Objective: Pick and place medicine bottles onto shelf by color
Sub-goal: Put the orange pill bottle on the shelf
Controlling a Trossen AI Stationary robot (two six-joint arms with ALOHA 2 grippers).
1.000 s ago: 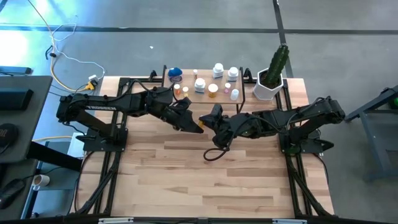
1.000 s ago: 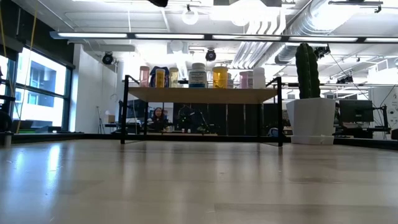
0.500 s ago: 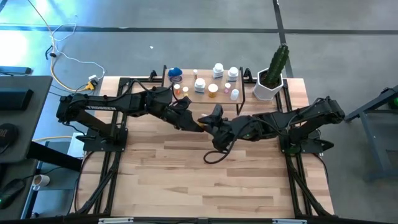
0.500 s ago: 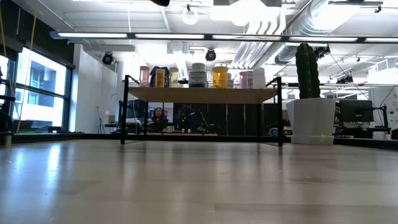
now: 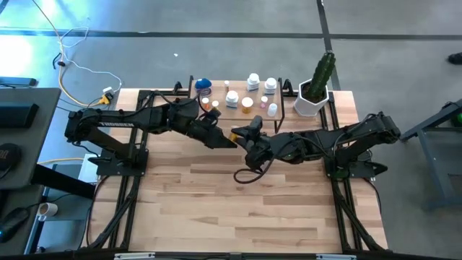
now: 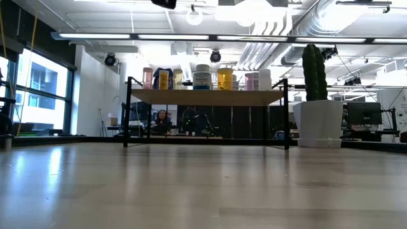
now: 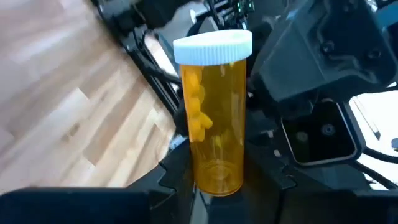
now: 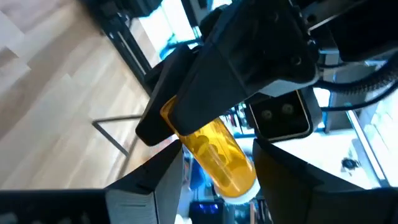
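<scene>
While the wooden shelf (image 5: 238, 101) on thin black legs carries small white, orange and pinkish medicine bottles (image 6: 202, 77), both arms meet just in front of it. The left gripper (image 7: 214, 180) is clamped on a clear amber pill bottle (image 7: 214, 118) with a white cap. The right gripper (image 8: 217, 165) has its fingers parted either side of that bottle. A cactus in a white pot (image 5: 315, 85) stands beside the shelf.
</scene>
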